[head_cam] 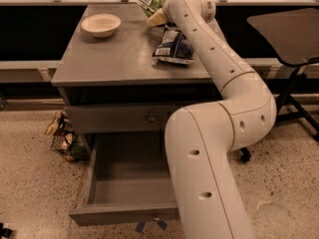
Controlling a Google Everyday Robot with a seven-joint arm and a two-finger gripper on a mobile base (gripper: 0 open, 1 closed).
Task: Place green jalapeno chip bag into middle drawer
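A: Arm [209, 183] finish?
B: Glossy white shells, fat tubular links, rounded joints, seams between links, small dark round holes along them.
A: Pincer [155, 17]?
B: Pale cream, upper centre of frame.

Speckled terrazzo floor [30, 193] lies under a grey cabinet [114, 59]; a dark chair [286, 34] stands right, a black-fronted counter [30, 34] behind

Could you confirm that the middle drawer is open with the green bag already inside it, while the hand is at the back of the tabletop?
Not quite: the camera view shows the open drawer empty. The green bag lies at the back of the tabletop, next to the hand there.
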